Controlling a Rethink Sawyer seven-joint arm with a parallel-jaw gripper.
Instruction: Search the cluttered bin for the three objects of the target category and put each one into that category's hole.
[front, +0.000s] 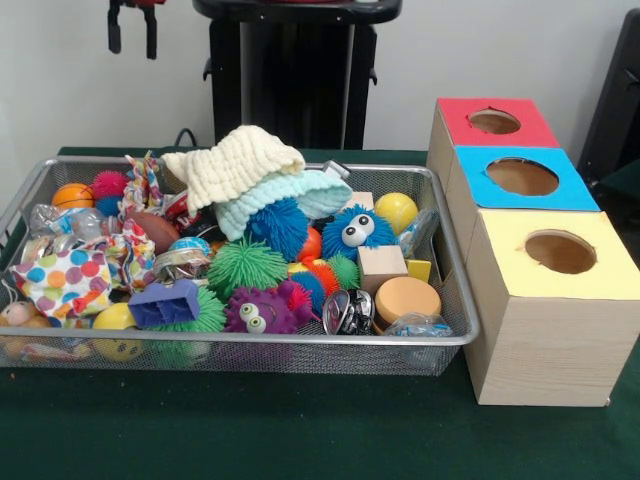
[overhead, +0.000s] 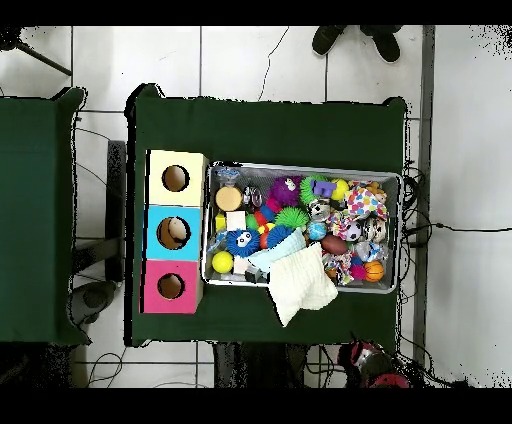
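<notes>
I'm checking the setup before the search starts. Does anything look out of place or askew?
Yes. The cream knitted cloth spills over the wire bin's rim onto the green table in the overhead view. It also sits piled on top of the toys, hiding some.

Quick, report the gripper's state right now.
Gripper: drawn back at the top edge above the bin, holding nothing; open.
</notes>
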